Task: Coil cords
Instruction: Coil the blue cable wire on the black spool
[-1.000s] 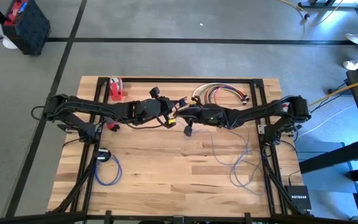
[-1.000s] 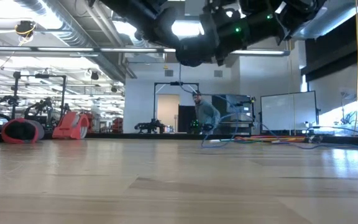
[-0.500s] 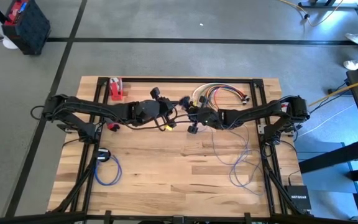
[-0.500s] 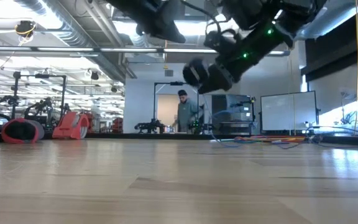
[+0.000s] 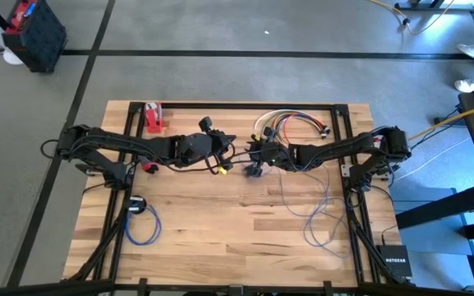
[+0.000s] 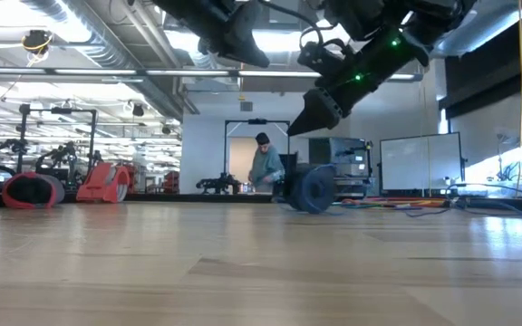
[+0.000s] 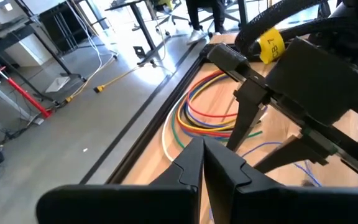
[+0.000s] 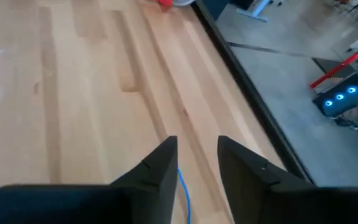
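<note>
The right gripper [image 8: 194,163] hangs with fingers apart over the blue cord [image 8: 184,194] near the bench's back edge; draw back to the right, leave that cord on the table; the left gripper [image 7: 202,163] is pressed together.

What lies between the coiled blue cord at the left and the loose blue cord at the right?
In the high view, only bare wooden table lies between the coiled blue cord and the loose blue cord.

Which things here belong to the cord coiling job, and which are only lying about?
Job:
- loose blue cord
- coiled blue cord
- bundle of coloured cords

Lying about:
- red object near the table's far edge
- black box at the table's corner
</note>
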You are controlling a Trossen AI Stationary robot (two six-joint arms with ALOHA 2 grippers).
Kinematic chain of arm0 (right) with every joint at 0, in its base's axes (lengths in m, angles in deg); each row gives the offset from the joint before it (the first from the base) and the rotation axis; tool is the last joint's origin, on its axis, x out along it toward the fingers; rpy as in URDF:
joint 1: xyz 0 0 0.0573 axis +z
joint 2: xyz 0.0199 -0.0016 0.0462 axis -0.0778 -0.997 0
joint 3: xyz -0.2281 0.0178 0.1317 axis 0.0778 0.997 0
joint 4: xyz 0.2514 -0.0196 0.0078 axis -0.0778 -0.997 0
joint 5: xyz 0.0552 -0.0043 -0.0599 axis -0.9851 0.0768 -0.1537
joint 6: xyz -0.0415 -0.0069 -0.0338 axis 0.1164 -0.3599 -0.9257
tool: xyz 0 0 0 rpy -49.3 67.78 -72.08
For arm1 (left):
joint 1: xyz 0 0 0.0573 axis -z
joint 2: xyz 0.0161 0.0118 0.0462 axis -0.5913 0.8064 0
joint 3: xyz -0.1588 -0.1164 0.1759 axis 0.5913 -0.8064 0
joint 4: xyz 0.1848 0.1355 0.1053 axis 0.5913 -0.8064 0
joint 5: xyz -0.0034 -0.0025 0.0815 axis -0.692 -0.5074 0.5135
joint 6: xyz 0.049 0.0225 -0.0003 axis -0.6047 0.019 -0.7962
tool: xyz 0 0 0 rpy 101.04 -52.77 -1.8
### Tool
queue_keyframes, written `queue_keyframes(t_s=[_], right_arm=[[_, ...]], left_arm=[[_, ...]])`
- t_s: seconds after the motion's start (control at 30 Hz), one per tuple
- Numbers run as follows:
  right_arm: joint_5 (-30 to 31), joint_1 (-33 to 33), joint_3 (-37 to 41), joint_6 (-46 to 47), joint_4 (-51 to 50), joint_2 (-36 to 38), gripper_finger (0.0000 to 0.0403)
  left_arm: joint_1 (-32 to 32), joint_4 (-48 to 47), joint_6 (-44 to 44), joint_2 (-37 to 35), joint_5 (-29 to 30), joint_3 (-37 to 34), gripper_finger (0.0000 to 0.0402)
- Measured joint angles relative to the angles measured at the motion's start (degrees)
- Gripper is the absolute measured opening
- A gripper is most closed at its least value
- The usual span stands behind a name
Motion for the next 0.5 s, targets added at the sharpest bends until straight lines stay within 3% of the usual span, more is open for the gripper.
queue_keyframes(t_s=[0.23, 0.5], right_arm=[[-0.4, 0.0, 0.0, -0.3, -2.8, 0.7, 0.0142], [-3.1, 0.0, -1.2, 1.8, -21.4, 10.8, 0.0143]], left_arm=[[0.0, -0.3, 0.5, 0.0, -0.1, 0.0, 0.0005], [-0.2, -1.8, 5.1, 0.0, -0.9, -0.3, 0.0035]])
